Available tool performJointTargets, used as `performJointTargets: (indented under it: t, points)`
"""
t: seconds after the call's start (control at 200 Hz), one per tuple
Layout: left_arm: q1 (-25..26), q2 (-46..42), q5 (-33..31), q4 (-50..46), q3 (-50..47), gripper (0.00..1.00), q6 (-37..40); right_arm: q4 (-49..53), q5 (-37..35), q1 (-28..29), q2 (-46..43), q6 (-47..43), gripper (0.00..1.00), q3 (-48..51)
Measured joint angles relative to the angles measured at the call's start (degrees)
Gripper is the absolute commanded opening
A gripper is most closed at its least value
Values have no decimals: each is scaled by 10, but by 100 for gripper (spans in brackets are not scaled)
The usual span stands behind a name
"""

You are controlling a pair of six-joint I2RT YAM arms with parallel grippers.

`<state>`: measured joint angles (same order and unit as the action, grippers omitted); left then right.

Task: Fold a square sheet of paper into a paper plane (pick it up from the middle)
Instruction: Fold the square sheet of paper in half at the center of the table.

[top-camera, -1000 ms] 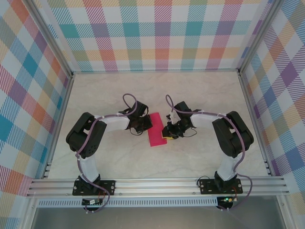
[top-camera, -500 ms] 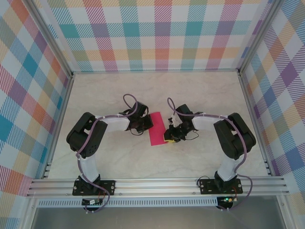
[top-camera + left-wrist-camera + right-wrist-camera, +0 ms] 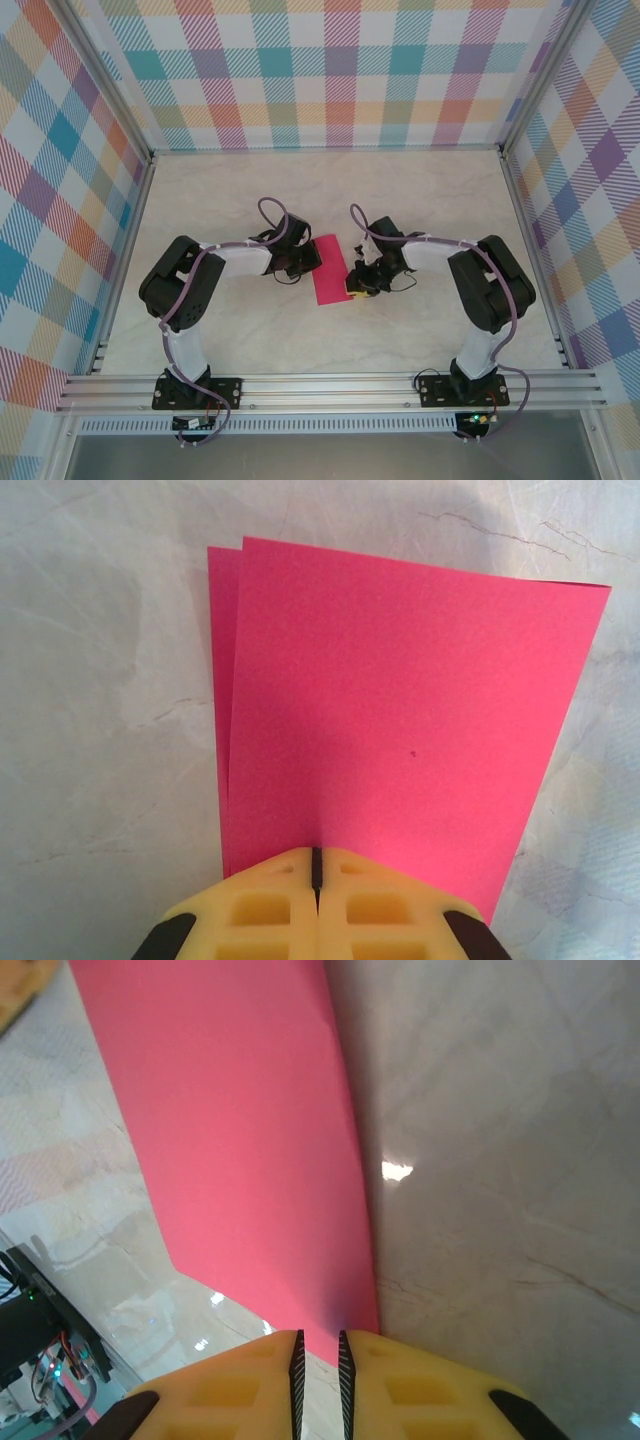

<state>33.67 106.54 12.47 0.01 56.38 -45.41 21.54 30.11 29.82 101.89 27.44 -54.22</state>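
On the left side of the pale marble-pattern table (image 3: 200, 200), the left arm (image 3: 178, 290) bends at its elbow and reaches to the right, toward the middle. Its left gripper (image 3: 300, 262) comes to the left edge of the square sheet of paper (image 3: 330, 275), at the far part of that edge. From the left wrist camera the yellow fingers (image 3: 265, 910) are pressed together, with only a thin dark line between them, and their tips are over the face of the pink-red paper. Whether the paper is caught between them or only lies under them, I cannot tell.

The sheet lies flat on the table in the middle, between the two grippers. It is folded in two, and at one edge the layers do not match exactly, so the lower layer comes out a little. From above it looks like a narrow rectangle, with the long side running from near to far.

At the near right corner of the sheet is the right gripper (image 3: 358, 285). In the right wrist camera its fingers (image 3: 240, 1390) leave only a narrow slit, and the edge of the paper runs into this slit, but they do not pinch the sheet there yet. Further right, the right arm (image 3: 490, 285) folds back toward its base at the near edge
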Motion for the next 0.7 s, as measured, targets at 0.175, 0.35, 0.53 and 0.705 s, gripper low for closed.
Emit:
performJointTargets:
  t: [0.175,0.35,0.53,0.705]
  points:
    - [0,0,0,0,0,5,0,2,-25,0,16,2,12,-101]
    - [0,0,1,0,0,4,0,-12,-33,-2,96,2,10,-199]
    - [0,0,1,0,0,4,0,-9,-40,-11,167,4,9,-222]
    - [0,0,1,0,0,4,1,-8,-18,-29,183,17,9,-227]
